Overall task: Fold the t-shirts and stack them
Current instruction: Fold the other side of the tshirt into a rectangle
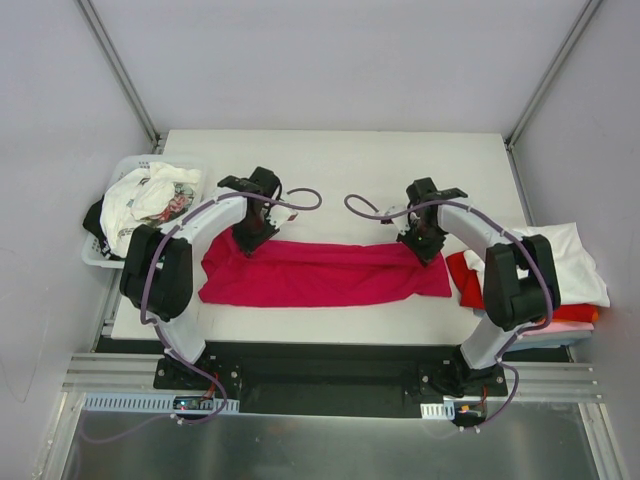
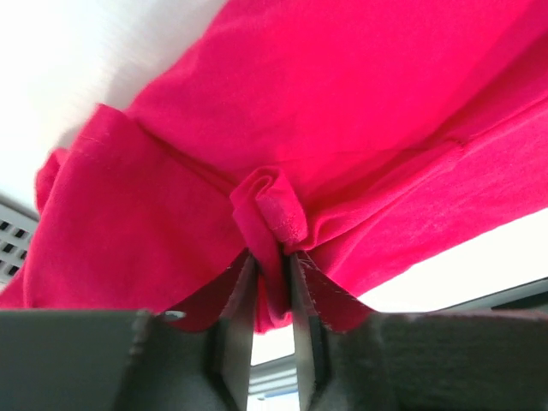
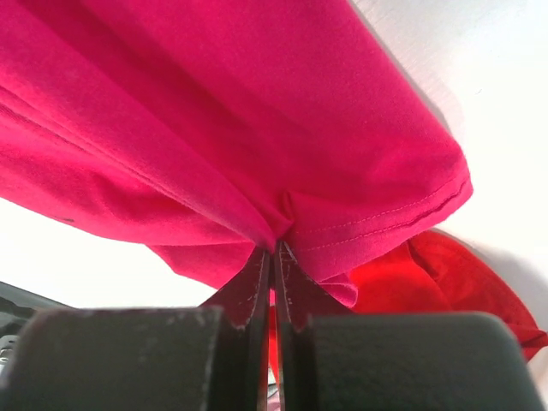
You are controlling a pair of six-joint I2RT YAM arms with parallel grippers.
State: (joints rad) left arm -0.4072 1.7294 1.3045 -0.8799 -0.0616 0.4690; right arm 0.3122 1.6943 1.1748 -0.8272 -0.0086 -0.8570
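top view hides both grips. right tool [image 3: 274, 250] pinches crimson t-shirt [image 3: 197, 103] tight; left tool [image 2: 272, 261] slightly parted around its fold.

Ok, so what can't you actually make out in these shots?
1. Top view: the right arm covers part of the t-shirt stack; how many it holds is unclear.
2. Top view: the white printed t-shirt hides whatever lies under it in the basket.
3. Left wrist view: a fold of the crimson t-shirt fills the left gripper; whether it clamps is unclear.
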